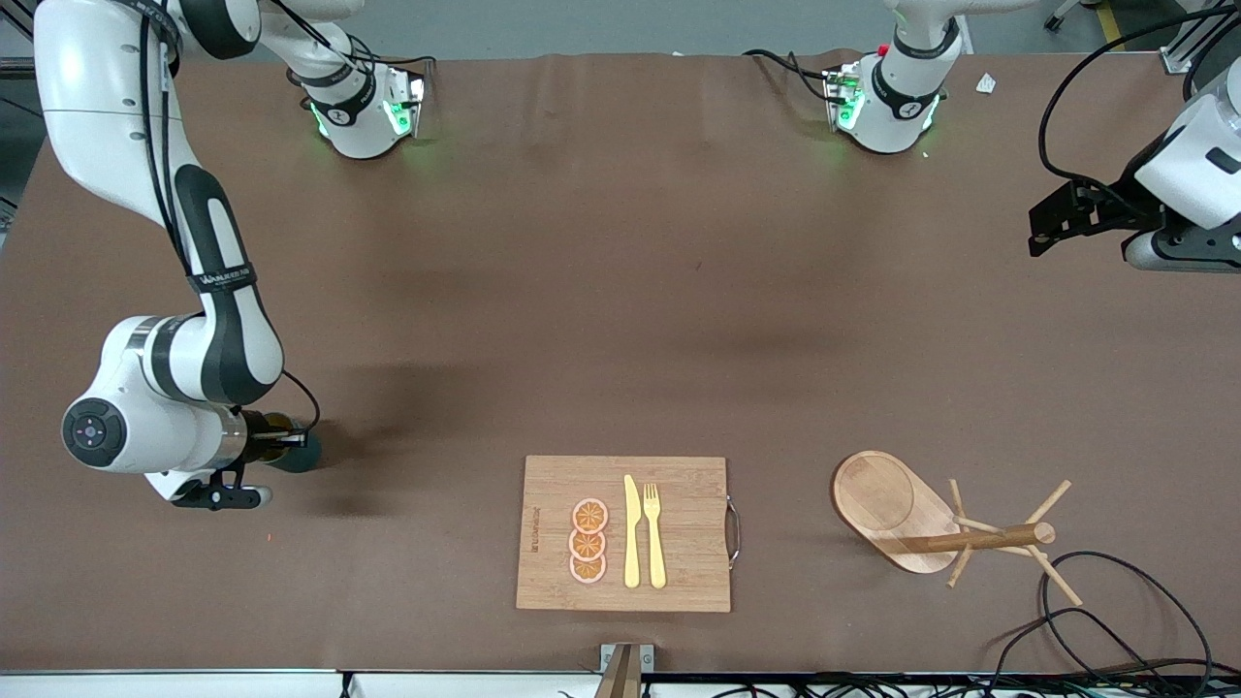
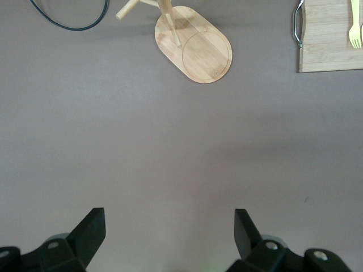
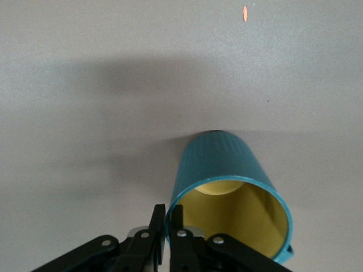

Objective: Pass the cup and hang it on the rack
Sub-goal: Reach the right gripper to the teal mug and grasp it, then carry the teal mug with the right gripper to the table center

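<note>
The teal cup (image 1: 299, 452) with a yellow inside (image 3: 227, 164) stands on the table at the right arm's end. My right gripper (image 3: 169, 218) is shut on its rim, one finger inside the wall and one outside; in the front view the right gripper (image 1: 276, 444) is low beside the cup. The wooden rack (image 1: 906, 509) stands near the front edge toward the left arm's end, and the left wrist view shows the rack's oval base (image 2: 195, 48). My left gripper (image 2: 168, 226) hangs open over bare table with nothing between its fingers, and in the front view the left gripper (image 1: 1052, 228) waits at the left arm's end.
A bamboo cutting board (image 1: 543, 485) lies near the front edge, between cup and rack, carrying orange slices (image 1: 588, 541), a knife (image 1: 631, 531) and a fork (image 1: 655, 533). Black cables (image 1: 1115, 620) loop near the rack.
</note>
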Available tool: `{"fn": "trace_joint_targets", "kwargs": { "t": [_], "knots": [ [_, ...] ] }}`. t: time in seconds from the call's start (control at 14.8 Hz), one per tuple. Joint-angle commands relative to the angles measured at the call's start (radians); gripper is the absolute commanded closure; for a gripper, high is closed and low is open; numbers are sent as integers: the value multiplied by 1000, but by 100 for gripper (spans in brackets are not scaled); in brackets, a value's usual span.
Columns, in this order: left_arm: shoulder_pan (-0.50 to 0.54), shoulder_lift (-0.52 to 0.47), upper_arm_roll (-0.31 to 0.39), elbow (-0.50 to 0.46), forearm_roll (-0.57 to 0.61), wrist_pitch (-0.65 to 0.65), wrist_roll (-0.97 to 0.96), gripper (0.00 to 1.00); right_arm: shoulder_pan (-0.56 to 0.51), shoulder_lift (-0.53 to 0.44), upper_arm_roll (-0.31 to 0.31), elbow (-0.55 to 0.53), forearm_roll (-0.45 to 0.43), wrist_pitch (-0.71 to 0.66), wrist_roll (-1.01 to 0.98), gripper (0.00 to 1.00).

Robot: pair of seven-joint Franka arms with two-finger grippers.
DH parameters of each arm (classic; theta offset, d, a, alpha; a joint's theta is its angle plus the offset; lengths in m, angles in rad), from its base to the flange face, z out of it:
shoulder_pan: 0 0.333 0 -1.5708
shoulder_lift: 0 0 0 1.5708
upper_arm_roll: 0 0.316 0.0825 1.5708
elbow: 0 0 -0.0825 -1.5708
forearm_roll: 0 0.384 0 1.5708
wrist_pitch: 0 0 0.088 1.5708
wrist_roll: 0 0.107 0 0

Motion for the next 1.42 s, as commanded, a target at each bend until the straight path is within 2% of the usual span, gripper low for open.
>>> {"fn": "trace_joint_targets", "kwargs": {
  "t": [0.0, 0.14, 0.34, 0.54, 0.75, 0.88, 1.02, 1.22, 1.36],
  "knots": [
    [3, -10, -1, 7, -11, -20, 21, 0, 25, 3, 0, 39, 6, -9, -11, 99],
    [2, -10, -3, 7, -12, -22, 19, 0, 70, -13, 1, 60, 7, -33, -8, 99],
    [-1, -7, -6, 7, -14, -22, 19, 0, 158, -22, 4, 140, 27, -159, 7, 100],
    [0, -6, -6, 7, -14, -22, 19, 0, 283, -14, 3, 232, 86, -265, 160, 100],
    [0, -6, -6, 9, -14, -22, 19, 0, 427, -8, 4, 261, 103, -238, 321, 100],
    [0, -7, -6, 9, -14, -22, 19, 0, 507, 22, 4, 280, 113, -175, 404, 99],
    [0, -4, -6, 9, -14, -20, 19, 0, 570, 53, 4, 280, 164, -92, 424, 99],
    [-3, -2, -6, 10, -14, -17, 19, 0, 671, 116, 3, 296, 182, 38, 568, 99],
    [-3, -1, -6, 10, -14, -16, 19, 0, 712, 179, 3, 361, 182, 43, 672, 99]
  ]
}}
